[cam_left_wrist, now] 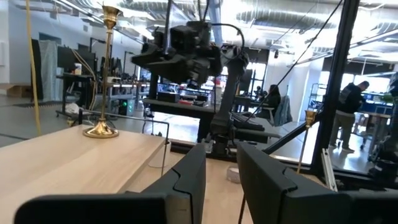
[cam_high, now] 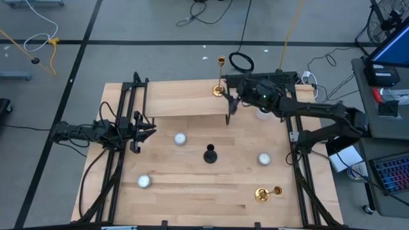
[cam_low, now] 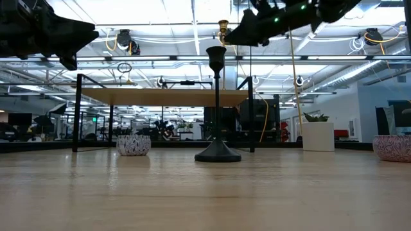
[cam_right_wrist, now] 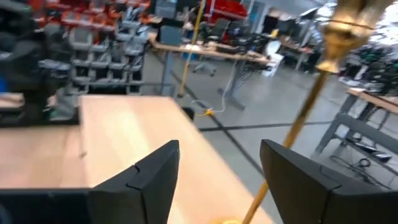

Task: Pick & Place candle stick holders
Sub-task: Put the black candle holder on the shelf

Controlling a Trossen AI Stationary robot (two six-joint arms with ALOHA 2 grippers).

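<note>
A pale wooden table (cam_high: pixel 192 185) with a raised wooden shelf (cam_high: pixel 185 101) at its upper middle is seen in the high view, set on a grey floor crossed by dark lines. One gold candle stick holder (cam_high: pixel 221 76) stands upright on the shelf's right end; the right gripper (cam_high: pixel 231 102) is held just beside it, fingers spread wide, nothing gripped. A second gold holder (cam_high: pixel 267 193) stands at lower right. The black holder (cam_high: pixel 209 154) stands at centre. The left gripper (cam_high: pixel 148 128) is parked at left, fingers narrowly apart, empty. No writing can be read.
</note>
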